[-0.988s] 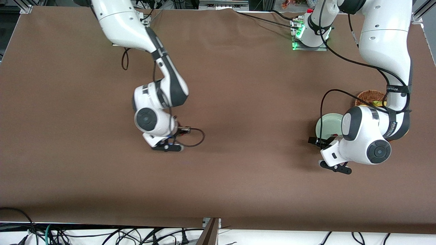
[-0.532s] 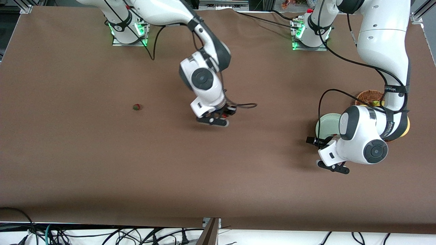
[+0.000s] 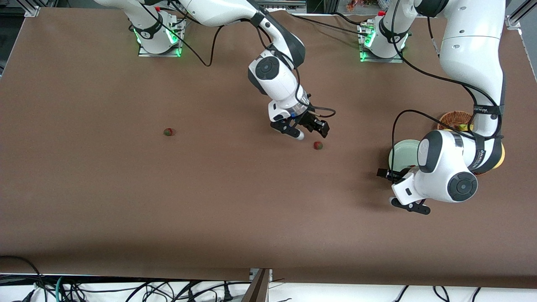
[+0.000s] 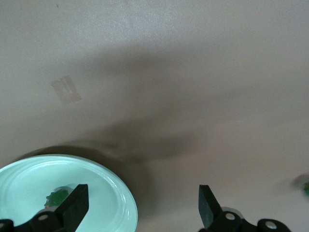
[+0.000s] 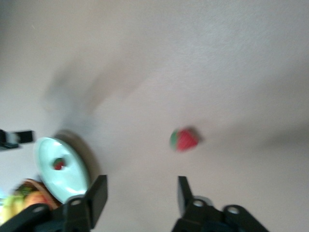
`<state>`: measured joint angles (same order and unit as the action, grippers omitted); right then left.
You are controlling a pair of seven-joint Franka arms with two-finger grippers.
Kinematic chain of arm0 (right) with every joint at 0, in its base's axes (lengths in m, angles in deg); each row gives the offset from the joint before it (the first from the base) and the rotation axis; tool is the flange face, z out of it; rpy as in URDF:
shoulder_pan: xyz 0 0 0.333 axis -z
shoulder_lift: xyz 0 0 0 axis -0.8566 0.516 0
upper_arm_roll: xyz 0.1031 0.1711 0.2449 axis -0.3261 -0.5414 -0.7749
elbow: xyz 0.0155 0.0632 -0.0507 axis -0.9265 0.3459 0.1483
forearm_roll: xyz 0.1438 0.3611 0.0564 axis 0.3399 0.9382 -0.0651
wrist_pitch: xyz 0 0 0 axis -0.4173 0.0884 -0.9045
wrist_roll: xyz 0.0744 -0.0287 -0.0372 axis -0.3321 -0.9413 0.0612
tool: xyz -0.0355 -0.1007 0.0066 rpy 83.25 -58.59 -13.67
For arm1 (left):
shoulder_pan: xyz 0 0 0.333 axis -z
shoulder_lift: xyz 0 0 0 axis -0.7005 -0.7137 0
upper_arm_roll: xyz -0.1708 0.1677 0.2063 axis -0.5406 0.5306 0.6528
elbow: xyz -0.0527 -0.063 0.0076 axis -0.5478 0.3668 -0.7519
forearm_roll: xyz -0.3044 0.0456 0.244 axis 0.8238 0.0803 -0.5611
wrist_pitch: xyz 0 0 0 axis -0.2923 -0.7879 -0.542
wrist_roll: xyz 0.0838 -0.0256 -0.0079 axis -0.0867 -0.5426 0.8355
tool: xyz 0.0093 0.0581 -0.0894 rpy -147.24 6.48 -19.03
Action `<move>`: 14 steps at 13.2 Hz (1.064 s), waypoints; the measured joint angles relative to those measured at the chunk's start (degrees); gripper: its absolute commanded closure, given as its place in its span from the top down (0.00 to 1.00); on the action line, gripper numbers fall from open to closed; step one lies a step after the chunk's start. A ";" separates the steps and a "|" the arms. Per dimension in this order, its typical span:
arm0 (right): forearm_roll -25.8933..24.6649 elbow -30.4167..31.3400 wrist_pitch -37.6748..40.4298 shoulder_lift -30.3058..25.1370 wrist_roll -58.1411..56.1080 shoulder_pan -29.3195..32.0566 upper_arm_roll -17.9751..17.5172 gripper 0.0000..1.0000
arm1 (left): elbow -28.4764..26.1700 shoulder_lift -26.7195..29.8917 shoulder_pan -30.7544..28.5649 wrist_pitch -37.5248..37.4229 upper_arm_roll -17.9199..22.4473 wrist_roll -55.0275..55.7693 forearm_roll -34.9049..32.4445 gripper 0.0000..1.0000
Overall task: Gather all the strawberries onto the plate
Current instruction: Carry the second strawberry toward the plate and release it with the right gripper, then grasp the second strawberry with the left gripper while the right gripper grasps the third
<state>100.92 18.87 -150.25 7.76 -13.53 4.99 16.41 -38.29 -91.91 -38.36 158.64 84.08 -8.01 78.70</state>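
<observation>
One strawberry [image 3: 318, 145] lies on the brown table near the middle, just nearer the front camera than my right gripper [image 3: 308, 129], which hangs open and empty over it; it also shows in the right wrist view [image 5: 183, 139] ahead of the open gripper [image 5: 140, 193]. A second strawberry [image 3: 168, 132] lies toward the right arm's end. The mint-green plate [image 3: 399, 151] sits toward the left arm's end, partly hidden by the left arm. A third strawberry [image 5: 59, 164] lies in the plate [image 5: 72, 181]. My left gripper [image 3: 398, 189] is open and empty at the plate's rim [image 4: 123, 200].
A brown wicker basket [image 3: 455, 121] holding fruit stands beside the plate, farther from the front camera. A yellow object [image 3: 500, 154] shows partly from under the left arm. A patch of tape [image 4: 66, 90] lies on the table.
My right arm has swung from the right arm's end to the table's middle. A strawberry that showed red at its fingers now lies on the table beside the open gripper. The left arm has barely moved.
</observation>
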 measured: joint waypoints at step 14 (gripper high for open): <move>0.68 0.06 43.28 -7.17 -43.94 8.13 17.33 0.85 | -1.93 -0.64 3.23 -1.41 -0.08 2.77 1.66 1.00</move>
<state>101.60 18.92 -106.97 0.58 -57.47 13.12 33.74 -40.21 -92.56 -35.13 157.23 83.99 -5.25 80.36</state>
